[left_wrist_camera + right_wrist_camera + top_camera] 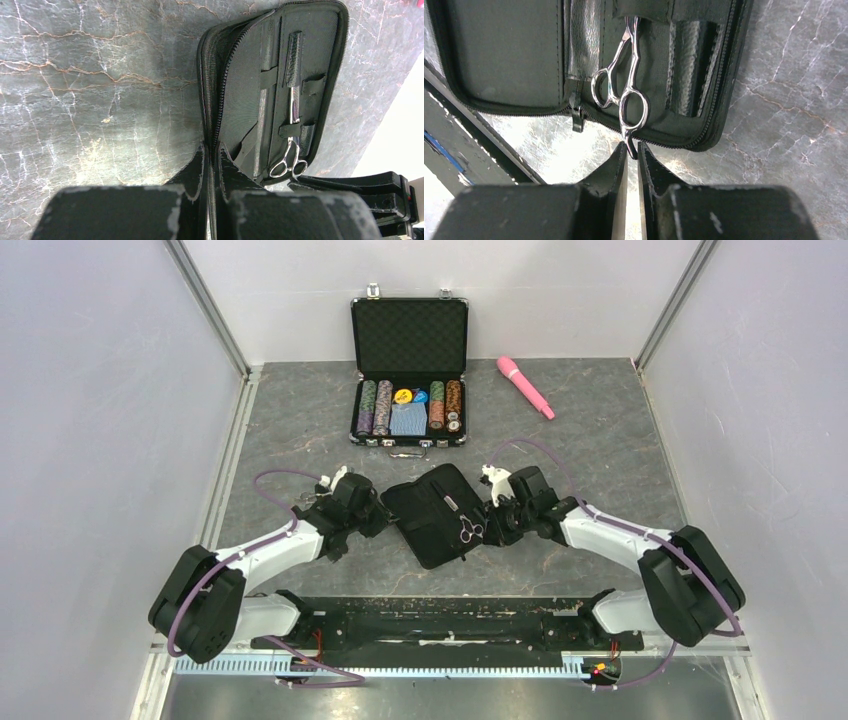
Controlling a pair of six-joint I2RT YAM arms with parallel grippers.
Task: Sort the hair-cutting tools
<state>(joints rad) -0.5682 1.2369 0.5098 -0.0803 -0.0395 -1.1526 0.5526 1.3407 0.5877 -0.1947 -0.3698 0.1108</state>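
Note:
A black fabric pouch (425, 502) lies unzipped and open at the table's centre. Silver scissors (467, 530) sit strapped inside it, ring handles toward the near edge. My left gripper (385, 515) is shut on the pouch's zipper edge (215, 115). My right gripper (631, 148) is shut on the small tang of the scissors' (626, 90) outer ring, at the pouch's rim. A black comb (691, 65) sits in a slot beside the scissors and also shows in the left wrist view (294, 52). A second long dark strip (261, 120) lies under a strap; I cannot tell what it is.
An open black case of poker chips (409, 370) stands at the back centre. A pink wand (525, 386) lies to its right. Grey walls close both sides. The arms' black base rail (440, 615) runs along the near edge.

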